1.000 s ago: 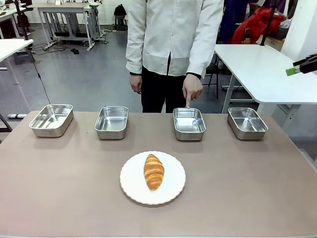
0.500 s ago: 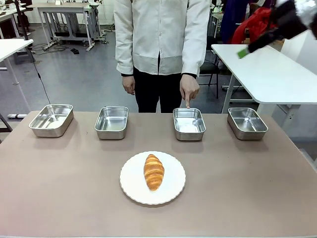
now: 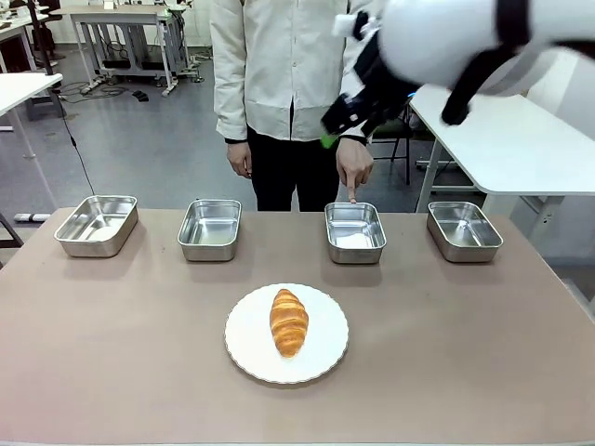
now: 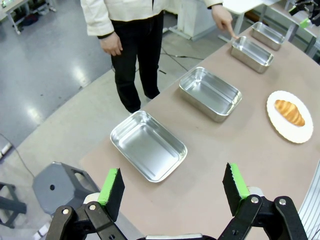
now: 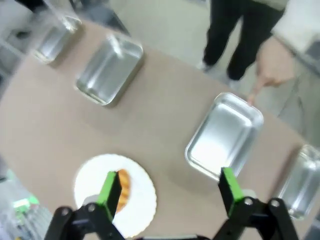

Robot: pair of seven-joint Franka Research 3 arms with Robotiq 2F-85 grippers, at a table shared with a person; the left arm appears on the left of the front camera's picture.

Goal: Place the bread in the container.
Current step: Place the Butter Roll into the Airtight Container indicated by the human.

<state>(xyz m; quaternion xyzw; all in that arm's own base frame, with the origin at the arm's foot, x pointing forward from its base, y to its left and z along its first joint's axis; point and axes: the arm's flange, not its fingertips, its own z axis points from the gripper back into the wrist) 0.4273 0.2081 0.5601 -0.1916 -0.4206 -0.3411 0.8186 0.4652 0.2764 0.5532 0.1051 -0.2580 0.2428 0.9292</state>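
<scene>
bread (image 3: 289, 321) on plate (image 3: 244, 348); right gripper (image 5: 170, 189) seemingly spread; hand (image 3: 355, 167) pointing at container (image 3: 355, 255)

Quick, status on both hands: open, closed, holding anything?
Left hand: open, holding nothing.
Right hand: open, holding nothing; the bread lies on the plate.

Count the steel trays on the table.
4 trays in a row near the far edge: far-left tray, centre-left tray, centre-right tray at the person's finger, far-right tray. None seems hidden.
</scene>
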